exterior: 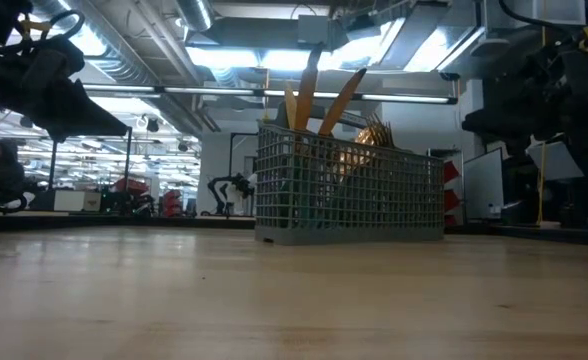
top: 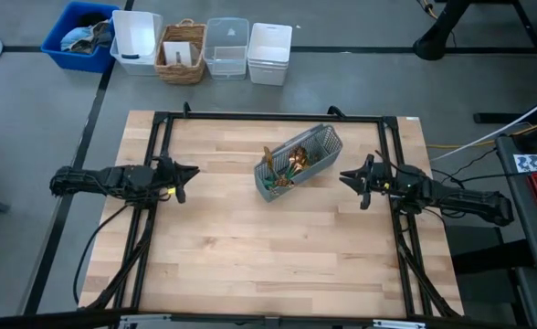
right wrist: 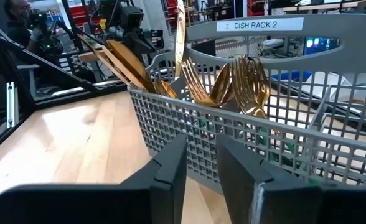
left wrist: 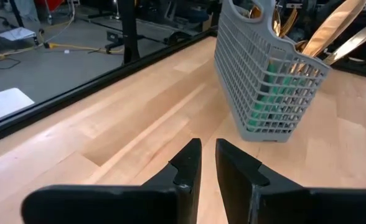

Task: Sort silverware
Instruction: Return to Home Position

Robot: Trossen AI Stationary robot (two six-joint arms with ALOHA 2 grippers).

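The silverware [top: 293,165], gold heads up and teal handles down, stands inside the grey wire-mesh caddy [top: 298,162], which rests upright on its base at the table's middle. It also shows in the low view [exterior: 349,190], the left wrist view [left wrist: 267,68] and the right wrist view [right wrist: 245,87]. My left gripper [top: 192,173] hovers left of the caddy, fingers nearly together and empty [left wrist: 208,163]. My right gripper [top: 344,176] hovers just right of the caddy, fingers nearly together and empty [right wrist: 200,165].
Beyond the table's far edge stand a blue bin [top: 81,35], white bins [top: 136,41], a wicker basket [top: 182,53], a clear tub [top: 226,47] and a white tub [top: 269,53]. A black frame [top: 268,117] rims the table. Bare wood lies toward the near edge.
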